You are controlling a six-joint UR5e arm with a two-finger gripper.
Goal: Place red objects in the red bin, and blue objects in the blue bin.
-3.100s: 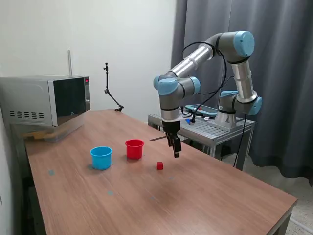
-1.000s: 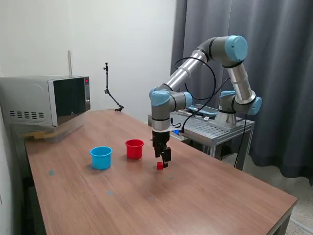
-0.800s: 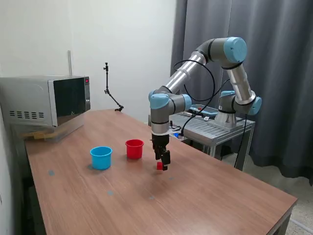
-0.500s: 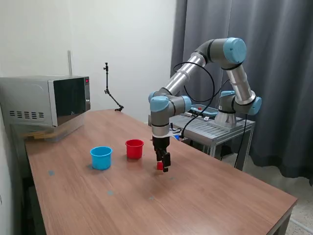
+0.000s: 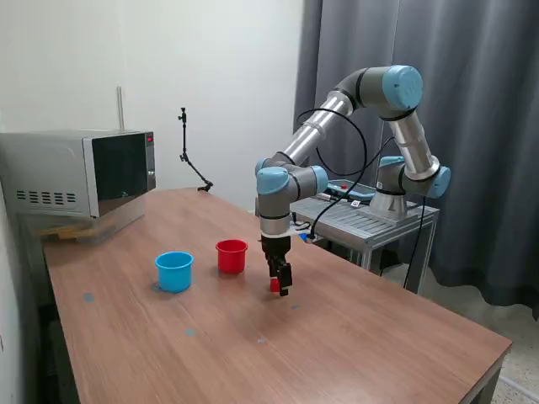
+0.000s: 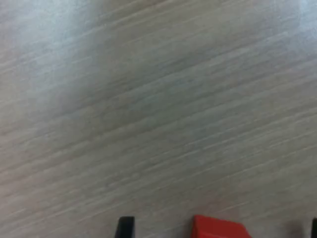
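One tiny red cube (image 5: 274,285) lies on the wooden table, to the exterior view's right of the red cup (image 5: 232,256). The light-blue cup (image 5: 174,271) stands to the left of the red cup. My gripper (image 5: 280,286) is low over the table with its fingers down around the red cube. In the wrist view the cube (image 6: 218,229) sits between the two dark fingertips (image 6: 125,227) with gaps on both sides, so the gripper (image 6: 220,231) is open. No blue cubes and no second red cube are in view.
A microwave (image 5: 80,172) stands at the table's far left corner on a low support. A thin black stand (image 5: 187,151) rises at the back edge. A metal cart (image 5: 362,217) holding the arm's base is behind the table, with a dark curtain behind it.
The gripper has moved from the right of the red cube to over it and come down, so its fingers now straddle the cube. The cube and cups have not moved.
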